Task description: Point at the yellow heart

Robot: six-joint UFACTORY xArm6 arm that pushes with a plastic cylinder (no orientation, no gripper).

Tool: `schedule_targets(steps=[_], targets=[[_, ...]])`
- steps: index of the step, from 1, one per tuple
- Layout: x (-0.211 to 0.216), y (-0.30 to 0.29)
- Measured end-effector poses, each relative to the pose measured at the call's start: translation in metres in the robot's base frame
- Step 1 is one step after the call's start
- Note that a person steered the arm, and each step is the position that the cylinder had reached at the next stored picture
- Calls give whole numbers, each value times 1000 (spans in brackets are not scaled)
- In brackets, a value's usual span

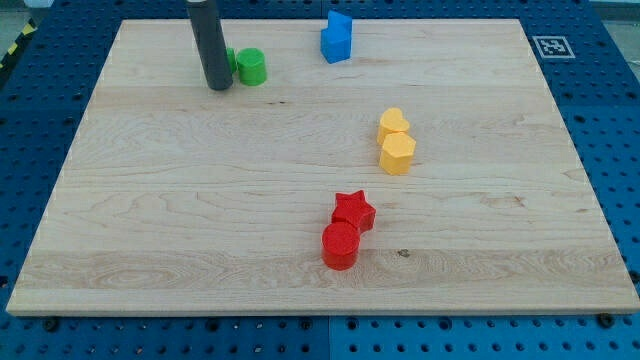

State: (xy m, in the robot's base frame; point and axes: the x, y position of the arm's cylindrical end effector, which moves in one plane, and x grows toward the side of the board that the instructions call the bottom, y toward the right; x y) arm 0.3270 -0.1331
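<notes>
Right of the board's middle sits the yellow heart (393,123), nearer the right edge than the left and a little above the halfway line. Just below it, touching or very nearly so, stands the yellow hexagon (398,153); the two make a short column.

Down toward the bottom edge, around the middle of the width, we have the red star (354,210), and tucked against its lower left side the red cylinder (340,246), the pair touching.

Up by the top edge, a little right of centre, two blue blocks stand together, a triangular one right behind the other; the front one's exact shape is hard to read from here.

Now over to the top-left part of the wooden board (180,230): the green cylinder (251,67) sits close to the top edge, and just to its left a second green block (231,61) peeks out, mostly hidden behind the rod, shape impossible to call.

And there is my tip (218,87), planted on the wood just left of those green blocks, right beside the hidden one; whether it touches it I cannot tell. It stands well apart from the yellow heart, with the open grain of the board between them. No jaws to report on this rod, so there is nothing apart or together.

A small black-and-white marker (553,45) sits off the top-right corner, on the blue perforated table (610,120).
</notes>
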Motion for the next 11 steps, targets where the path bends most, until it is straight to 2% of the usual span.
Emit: schedule_targets(steps=[3, 4, 6, 7, 10, 11], targets=[[1, 32], [20, 36], [65, 81], [59, 87], [36, 190], [34, 195]])
